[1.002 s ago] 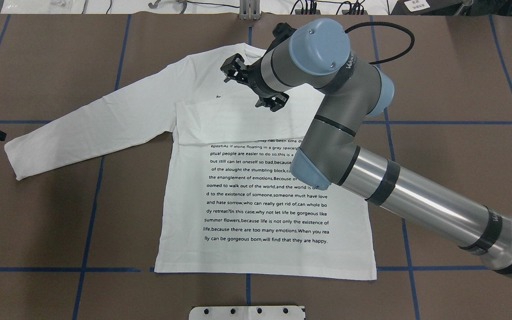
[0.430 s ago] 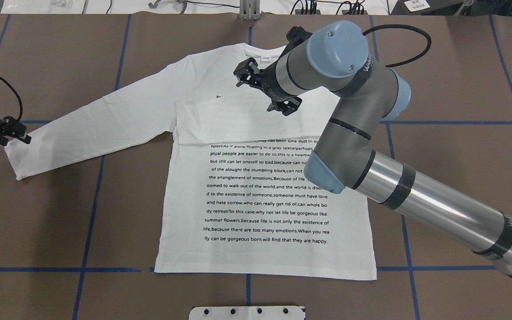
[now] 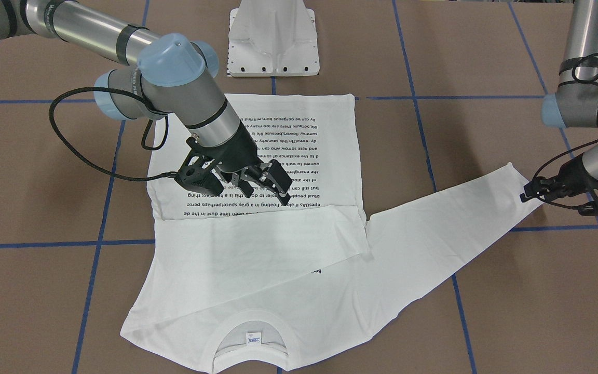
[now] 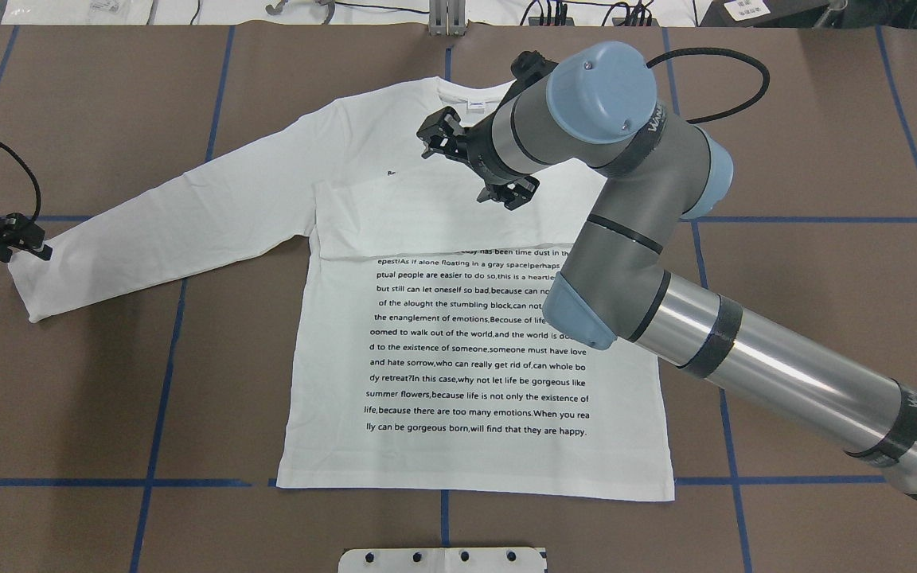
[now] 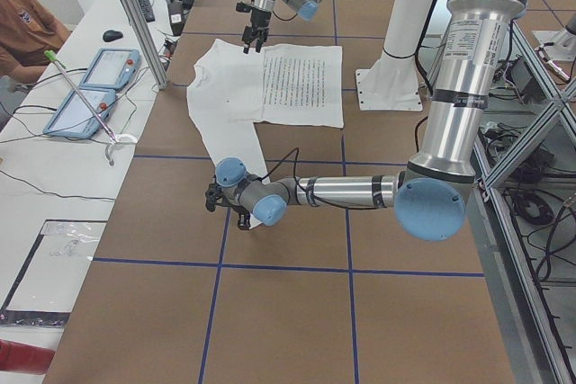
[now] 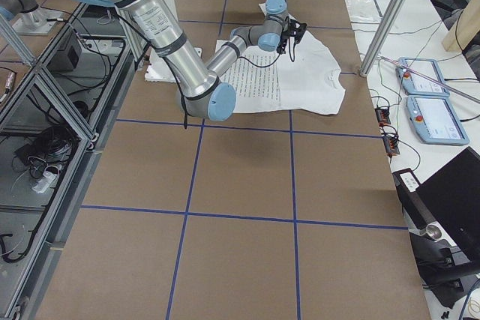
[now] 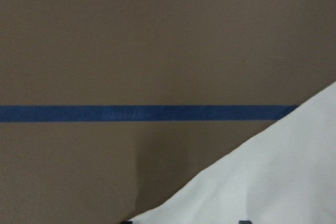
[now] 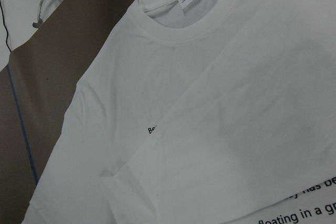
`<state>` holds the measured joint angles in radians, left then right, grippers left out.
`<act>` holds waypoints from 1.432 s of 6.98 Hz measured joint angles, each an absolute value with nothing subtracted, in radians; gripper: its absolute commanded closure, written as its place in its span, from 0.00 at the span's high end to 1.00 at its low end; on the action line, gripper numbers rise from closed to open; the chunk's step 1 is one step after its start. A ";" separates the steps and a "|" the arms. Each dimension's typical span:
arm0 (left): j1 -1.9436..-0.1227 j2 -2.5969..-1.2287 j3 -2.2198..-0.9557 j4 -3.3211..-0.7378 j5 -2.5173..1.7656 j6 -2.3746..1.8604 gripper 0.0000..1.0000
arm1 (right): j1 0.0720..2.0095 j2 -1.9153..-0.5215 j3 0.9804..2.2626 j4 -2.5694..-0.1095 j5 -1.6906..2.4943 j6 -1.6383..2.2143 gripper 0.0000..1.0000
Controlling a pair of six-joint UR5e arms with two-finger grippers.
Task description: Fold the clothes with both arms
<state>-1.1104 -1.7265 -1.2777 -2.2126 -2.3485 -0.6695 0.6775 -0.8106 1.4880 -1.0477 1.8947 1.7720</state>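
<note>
R arm (image 4: 626,263) covers part of T-shirt (image 4: 474,454) text.

T-shirt (image 4: 323,382) spread at the middle of the tabletop (image 4: 825,119), one pincer over it and one at its cuff.
The collar (image 4: 458,95) lies toward the far edge and the hem toward the near edge, where the pedestal base (image 4: 442,559) stands. One sleeve (image 4: 395,219) is folded across the chest, and the other sleeve (image 4: 172,215) stretches toward the left edge. The right pincer (image 4: 468,165) hangs above the folded sleeve, and the left pincer (image 4: 38,240) sits at the far corner of the outstretched cuff (image 4: 25,286).
</note>
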 measured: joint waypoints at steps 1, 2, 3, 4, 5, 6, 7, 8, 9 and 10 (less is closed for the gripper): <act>-1.111 -1.724 -1.279 -2.212 -2.330 -0.669 0.71 | 0.675 -0.810 1.488 -1.048 1.894 1.773 0.99; -1.112 -1.720 -1.280 -2.212 -2.314 -0.670 0.67 | 0.674 -0.810 1.488 -1.048 1.893 1.773 0.99; -1.112 -1.718 -1.281 -2.212 -2.306 -0.670 0.61 | 0.674 -0.810 1.488 -1.048 1.893 1.773 0.99; -1.112 -1.717 -1.281 -2.212 -2.304 -0.670 0.61 | 0.674 -0.810 1.488 -1.048 1.893 1.774 0.99; -1.112 -1.717 -1.281 -2.212 -2.303 -0.671 0.61 | 0.674 -0.810 1.488 -1.048 1.893 1.775 0.99; -1.111 -1.717 -1.280 -2.212 -2.303 -0.673 0.61 | 0.673 -0.810 1.488 -1.048 1.894 1.776 0.99; -1.111 -1.718 -1.280 -2.212 -2.303 -0.676 0.61 | 0.673 -0.810 1.489 -1.048 1.894 1.776 0.99; -1.110 -1.718 -1.279 -2.212 -2.303 -0.678 0.61 | 0.673 -0.810 1.489 -1.048 1.894 1.776 0.99; -1.110 -1.718 -1.278 -2.210 -2.302 -0.680 0.61 | 0.673 -0.810 1.489 -1.048 1.894 1.776 0.99; -1.109 -1.718 -1.277 -2.209 -2.302 -0.682 0.61 | 0.673 -0.811 1.489 -1.048 1.894 1.776 0.99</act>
